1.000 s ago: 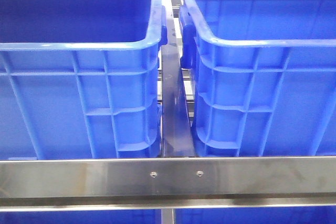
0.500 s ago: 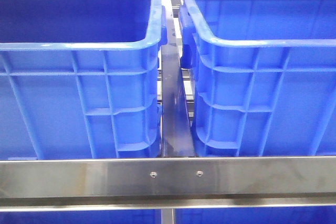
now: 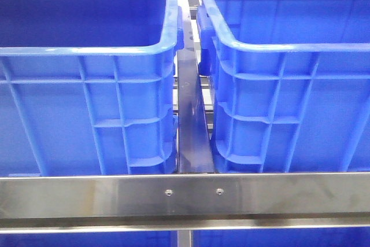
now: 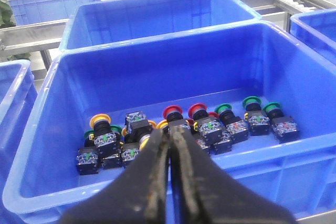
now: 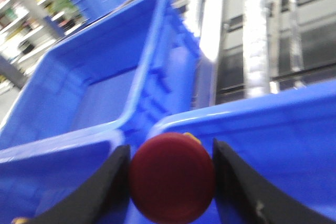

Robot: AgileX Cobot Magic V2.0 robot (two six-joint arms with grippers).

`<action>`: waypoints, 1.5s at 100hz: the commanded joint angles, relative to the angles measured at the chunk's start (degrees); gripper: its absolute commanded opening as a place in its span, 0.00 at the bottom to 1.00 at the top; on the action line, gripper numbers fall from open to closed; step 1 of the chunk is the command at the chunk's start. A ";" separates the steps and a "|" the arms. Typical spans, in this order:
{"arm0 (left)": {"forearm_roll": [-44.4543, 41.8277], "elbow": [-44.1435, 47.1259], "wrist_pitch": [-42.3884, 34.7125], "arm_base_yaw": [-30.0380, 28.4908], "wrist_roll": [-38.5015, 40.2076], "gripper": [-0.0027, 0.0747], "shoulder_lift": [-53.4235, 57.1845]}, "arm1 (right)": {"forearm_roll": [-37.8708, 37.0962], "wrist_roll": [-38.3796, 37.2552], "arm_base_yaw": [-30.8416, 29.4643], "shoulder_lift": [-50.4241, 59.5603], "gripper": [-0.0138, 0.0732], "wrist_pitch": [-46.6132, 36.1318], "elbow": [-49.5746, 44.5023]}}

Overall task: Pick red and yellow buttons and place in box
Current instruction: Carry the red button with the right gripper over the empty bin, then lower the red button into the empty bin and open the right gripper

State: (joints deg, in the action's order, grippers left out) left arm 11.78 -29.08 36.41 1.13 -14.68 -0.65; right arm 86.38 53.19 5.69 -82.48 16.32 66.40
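Right gripper (image 5: 170,174) clamps a red button (image 5: 172,178), seen only from its wrist. Left gripper (image 4: 169,148), clenched and bare, hangs over the button-filled blue bin (image 4: 44,179); up front, just two blue crates (image 3: 87,79).

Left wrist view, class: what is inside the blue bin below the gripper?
Inside the bin lie push buttons with red, yellow and green caps. The shut left gripper covers some buttons in the middle.

Two blue crates are carried side by side on a steel rack: left crate (image 3: 87,85), right crate (image 3: 289,85), kept apart by a narrow gap. A metal divider bar (image 3: 191,120) is seen between them. A steel front rail (image 3: 185,195) is crossed below both.
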 commanded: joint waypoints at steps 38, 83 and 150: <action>0.41 -1.33 -4.60 -0.07 0.47 0.01 -0.75 | 12.37 0.46 -5.61 -13.69 0.31 8.19 1.63; 0.41 -1.33 -4.60 -0.07 0.47 0.01 -0.75 | 19.39 0.46 -6.36 -22.16 0.31 9.51 1.73; 0.41 -1.33 -4.60 -0.07 0.47 0.01 -0.75 | 19.39 0.46 -6.36 -23.03 0.71 6.71 1.84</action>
State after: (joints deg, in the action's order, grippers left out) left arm 11.78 -29.08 36.41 1.13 -14.68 -0.65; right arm 103.71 53.19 -0.27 -108.24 22.13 66.50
